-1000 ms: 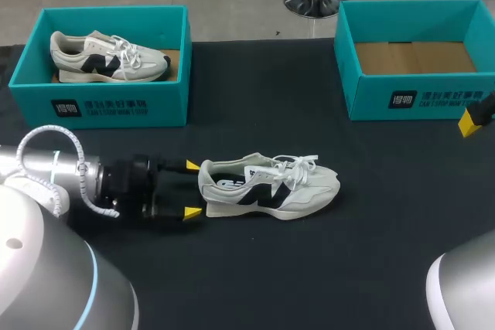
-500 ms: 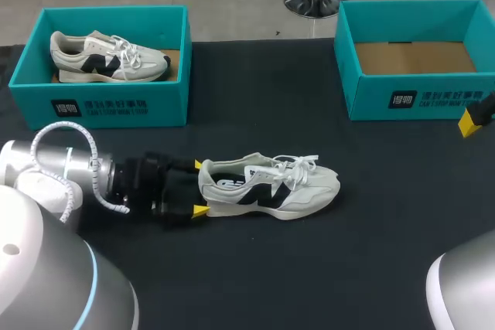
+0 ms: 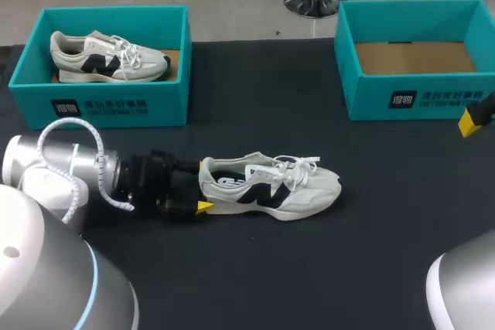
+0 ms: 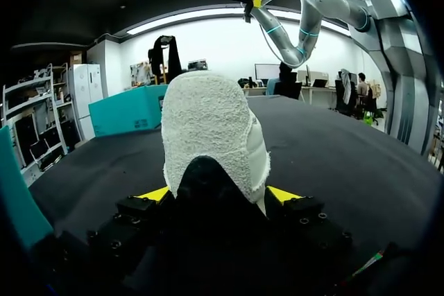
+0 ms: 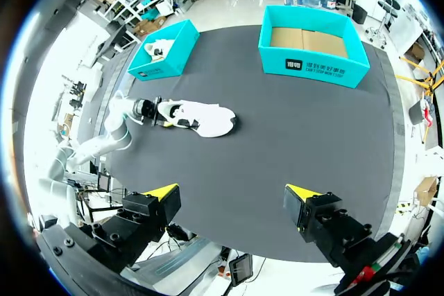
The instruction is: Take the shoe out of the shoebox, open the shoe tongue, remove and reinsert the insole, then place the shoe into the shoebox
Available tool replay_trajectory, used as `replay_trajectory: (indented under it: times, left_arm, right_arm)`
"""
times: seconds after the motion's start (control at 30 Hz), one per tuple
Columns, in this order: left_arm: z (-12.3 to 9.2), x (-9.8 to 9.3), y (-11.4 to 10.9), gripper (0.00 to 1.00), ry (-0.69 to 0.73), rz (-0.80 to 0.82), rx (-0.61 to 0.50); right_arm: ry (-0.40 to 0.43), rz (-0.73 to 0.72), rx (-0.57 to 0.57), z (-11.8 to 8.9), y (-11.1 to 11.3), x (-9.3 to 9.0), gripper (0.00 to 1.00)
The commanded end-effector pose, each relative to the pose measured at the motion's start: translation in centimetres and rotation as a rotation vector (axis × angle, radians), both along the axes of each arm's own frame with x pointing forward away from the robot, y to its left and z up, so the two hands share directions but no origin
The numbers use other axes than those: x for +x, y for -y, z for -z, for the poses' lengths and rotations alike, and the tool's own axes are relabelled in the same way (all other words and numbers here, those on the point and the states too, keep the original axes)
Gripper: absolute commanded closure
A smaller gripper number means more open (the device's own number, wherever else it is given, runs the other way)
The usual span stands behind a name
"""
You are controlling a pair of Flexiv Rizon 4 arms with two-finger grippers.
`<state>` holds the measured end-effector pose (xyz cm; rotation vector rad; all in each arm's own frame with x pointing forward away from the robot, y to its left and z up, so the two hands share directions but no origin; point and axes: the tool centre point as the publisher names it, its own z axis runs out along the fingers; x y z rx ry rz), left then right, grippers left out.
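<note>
A pale grey shoe [image 3: 271, 185] with a dark side mark lies on its sole on the black table [image 3: 255, 98], toe to the right. My left gripper [image 3: 203, 185] lies low at its heel, one yellow tip on each side. In the left wrist view the fuzzy heel [image 4: 208, 129] fills the gap and both fingertips [image 4: 283, 194] press against it. My right gripper [image 5: 229, 195] hangs open and empty high over the table's right side, far from the shoe [image 5: 198, 112]; one of its yellow fingertips [image 3: 470, 123] shows in the head view.
A teal shoebox [image 3: 100, 102] at the back left holds a second, matching shoe [image 3: 108, 56]. Another teal shoebox [image 3: 421, 98] at the back right holds only its brown cardboard floor. Bare black tabletop lies between the boxes and around the shoe.
My left gripper slid right until its tips flank the shoe's heel, and its fingers have drawn in against it. Neither the shoe nor the right arm has moved.
</note>
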<state>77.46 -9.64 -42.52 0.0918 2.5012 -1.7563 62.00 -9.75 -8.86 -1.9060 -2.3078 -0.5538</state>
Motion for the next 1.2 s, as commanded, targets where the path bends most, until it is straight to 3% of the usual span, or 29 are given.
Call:
replay_trajectory:
  times: [0.03,0.6,0.73,0.9,1.2]
  left_arm:
    - [0.0,-0.1,0.1,1.0,0.003,0.007,0.036]
    - [0.0,0.0,0.1,1.0,0.012,0.004,0.047]
    - [0.0,0.0,0.1,1.0,0.012,0.004,0.047]
    - [0.0,0.0,0.1,1.0,0.012,0.004,0.047]
    - [0.0,0.0,0.1,1.0,0.012,0.004,0.047]
  right_arm:
    - [-0.006,-0.001,-0.002,-0.1,0.0,0.3,0.0]
    - [-0.006,-0.001,-0.002,-0.1,0.0,0.3,0.0]
    - [-0.11,0.014,-0.156,-0.1,-4.2,2.8,0.0]
    - [-0.184,0.073,-0.233,3.1,-9.5,5.1,0.0]
    - [-0.194,0.183,-0.299,8.1,-16.3,7.6,0.0]
